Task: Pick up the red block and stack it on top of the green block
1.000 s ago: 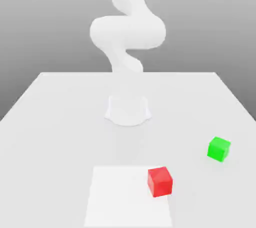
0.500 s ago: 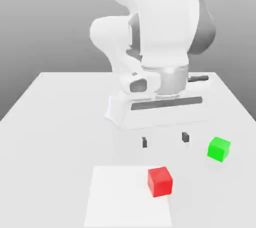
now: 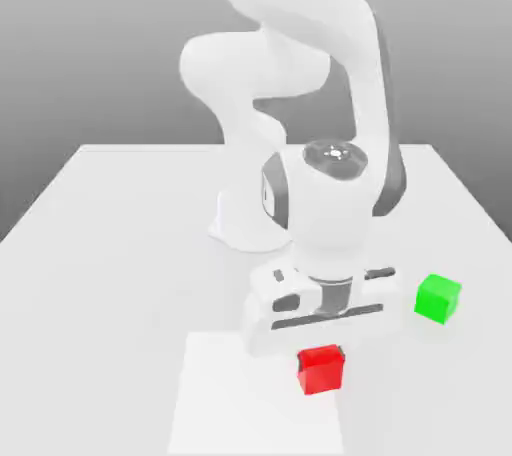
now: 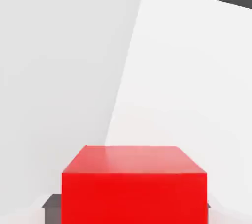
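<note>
The red block [image 3: 321, 372] rests on a brighter white square [image 3: 225, 394] near the table's front edge. My gripper [image 3: 321, 355] has come down right over it, and the hand covers the block's upper rear. In the hand view the red block [image 4: 133, 188] sits between the dark finger pads [image 4: 51, 203], which press against its two sides. The gripper is shut on the block. The green block [image 3: 438, 298] stands free on the table towards the exterior view's right, a little farther back than the red one.
The arm's white base [image 3: 238, 222] stands at the middle of the white table [image 3: 110, 244], behind the hand. The arm's links arch high above the blocks. The table's side edges run to the exterior view's left and right.
The arm has swung forward and down, from above the table to the red block. Its fingers were spread wide half a second ago and now grip the block's sides. Neither block has moved.
</note>
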`<state>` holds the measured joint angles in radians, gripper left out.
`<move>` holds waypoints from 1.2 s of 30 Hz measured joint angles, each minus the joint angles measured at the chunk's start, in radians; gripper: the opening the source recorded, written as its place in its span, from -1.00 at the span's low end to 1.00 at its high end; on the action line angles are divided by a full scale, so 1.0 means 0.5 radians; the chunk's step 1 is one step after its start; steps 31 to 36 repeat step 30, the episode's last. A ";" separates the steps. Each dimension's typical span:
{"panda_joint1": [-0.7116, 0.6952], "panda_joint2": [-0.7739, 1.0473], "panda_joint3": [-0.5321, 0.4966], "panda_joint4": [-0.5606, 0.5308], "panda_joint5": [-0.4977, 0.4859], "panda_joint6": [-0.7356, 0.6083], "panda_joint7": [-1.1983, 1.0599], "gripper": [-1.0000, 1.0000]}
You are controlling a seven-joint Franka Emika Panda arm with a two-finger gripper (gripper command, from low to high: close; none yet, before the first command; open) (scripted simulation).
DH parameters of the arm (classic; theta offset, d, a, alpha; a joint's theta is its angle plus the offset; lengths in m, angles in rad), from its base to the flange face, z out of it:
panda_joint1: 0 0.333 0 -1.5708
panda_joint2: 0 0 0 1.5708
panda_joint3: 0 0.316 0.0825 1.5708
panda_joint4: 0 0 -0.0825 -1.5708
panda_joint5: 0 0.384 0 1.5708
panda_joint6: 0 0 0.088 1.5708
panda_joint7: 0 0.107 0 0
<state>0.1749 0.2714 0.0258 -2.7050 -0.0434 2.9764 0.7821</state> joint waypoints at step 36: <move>0.908 -0.403 0.430 -0.207 -0.055 -0.203 -0.853 1.00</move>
